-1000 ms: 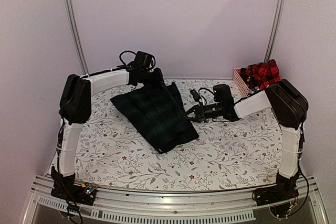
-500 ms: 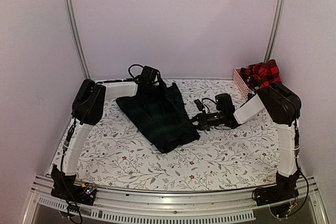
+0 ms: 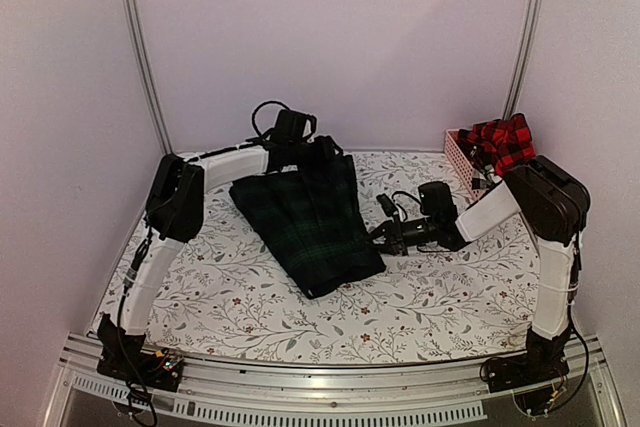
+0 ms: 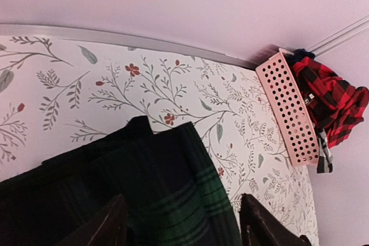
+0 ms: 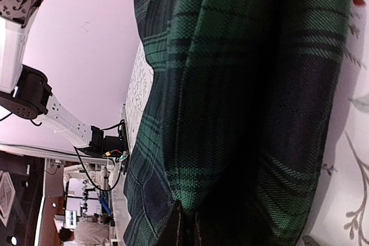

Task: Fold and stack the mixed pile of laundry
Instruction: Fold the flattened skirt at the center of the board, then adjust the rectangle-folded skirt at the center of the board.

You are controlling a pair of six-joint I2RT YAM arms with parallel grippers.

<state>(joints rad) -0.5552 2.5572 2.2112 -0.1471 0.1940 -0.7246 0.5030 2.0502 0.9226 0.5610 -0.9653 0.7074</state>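
Now, left claw [image 4: 182, 205] agape over tartan piece [image 3: 308, 222], right claw [image 3: 384, 237] closed

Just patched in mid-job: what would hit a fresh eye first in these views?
The dark green tartan piece lies sprawled mid-table on the leaf-patterned cloth, with the left pincer open over its far end and the right pincer shut on its right edge. Next, the red-and-black checked shirt sits heaped in the pink basket at the far right corner.

Pink basket [image 4: 287, 108] on leaf-patterned cloth [image 3: 430, 297]
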